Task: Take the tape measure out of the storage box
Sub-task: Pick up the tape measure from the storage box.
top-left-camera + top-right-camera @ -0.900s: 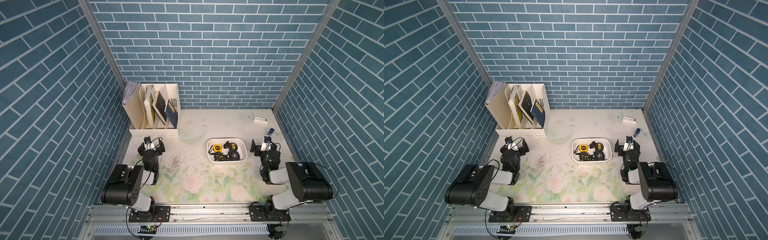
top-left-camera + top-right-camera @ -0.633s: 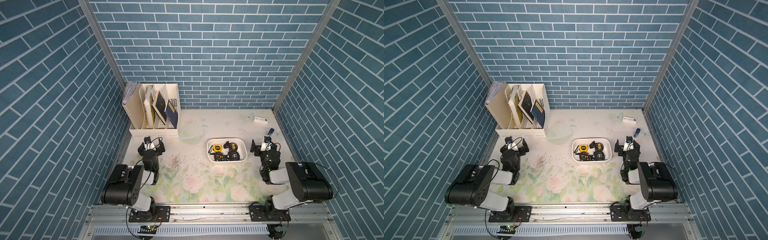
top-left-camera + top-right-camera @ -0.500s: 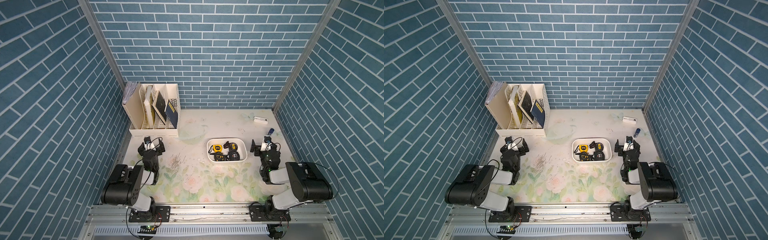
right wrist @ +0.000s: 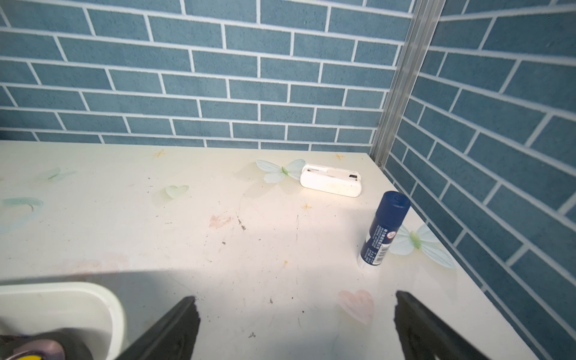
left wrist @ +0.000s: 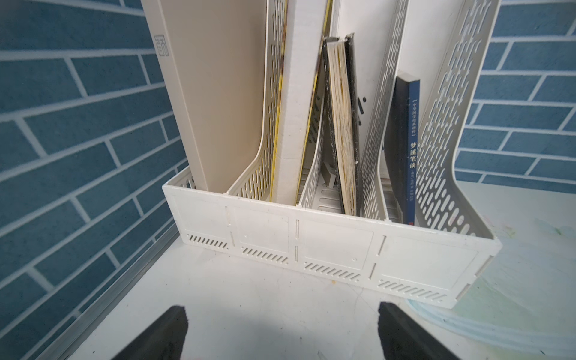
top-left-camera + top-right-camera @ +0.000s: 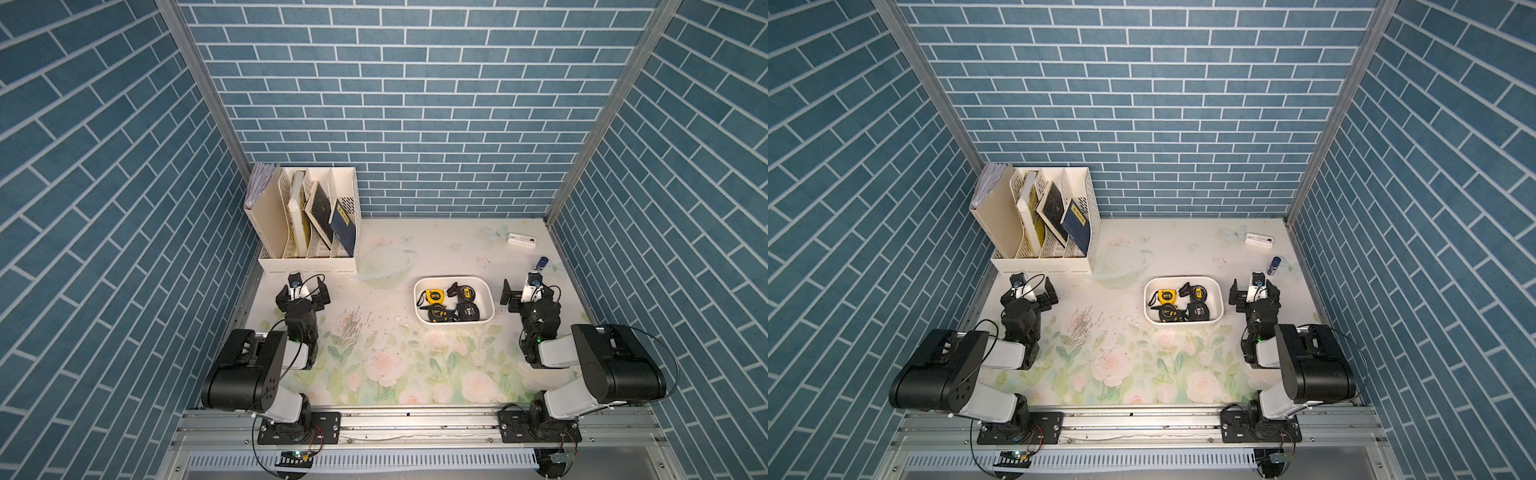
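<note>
well, nothing has been picked up yet. the storage box (image 6: 457, 322) sits on the tabletop (image 6: 415, 249) a little toward 3 o'clock from the middle, as both top views show. inside it lie a yellow tape measure (image 6: 435, 296) in the 10 o'clock corner and three black tape measures (image 6: 468, 309) filling the rest, packed close together. they lie at odd angles, so i take it they were dropped in loosely rather than arranged.

my right gripper (image 6: 530, 296) sits just beside the box at its 3 o'clock, jaws spread wide and holding nothing. its wrist camera shows the fingers (image 4: 168, 336) apart over bare tabletop, with a glue stick (image 4: 381, 230) and a small white case (image 4: 330, 184) further off. being so near, it looks to me like the natural arm for the reach.

my left gripper (image 6: 302, 296) is well apart at the box's 9 o'clock, also wide and empty, and it faces the file organizer (image 5: 311, 246). i judge it is simply parked out of the way.

against the frames from just under a second back, i see no change. both arms, the box and all four tape measures sit where they were.
</note>
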Robot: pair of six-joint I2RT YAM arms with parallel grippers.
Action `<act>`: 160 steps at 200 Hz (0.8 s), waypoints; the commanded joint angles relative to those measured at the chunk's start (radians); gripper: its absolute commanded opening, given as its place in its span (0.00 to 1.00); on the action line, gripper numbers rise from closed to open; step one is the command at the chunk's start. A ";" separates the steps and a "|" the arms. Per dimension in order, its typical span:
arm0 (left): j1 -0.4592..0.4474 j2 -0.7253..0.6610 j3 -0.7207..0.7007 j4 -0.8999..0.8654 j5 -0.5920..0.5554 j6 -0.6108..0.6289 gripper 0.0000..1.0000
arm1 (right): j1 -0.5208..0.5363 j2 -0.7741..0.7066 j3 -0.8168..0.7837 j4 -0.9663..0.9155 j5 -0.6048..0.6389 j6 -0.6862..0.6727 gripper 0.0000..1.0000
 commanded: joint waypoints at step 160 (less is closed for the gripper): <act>-0.303 -0.181 0.724 -1.339 0.035 -0.586 1.00 | 0.243 -0.244 0.626 -1.242 0.065 0.217 1.00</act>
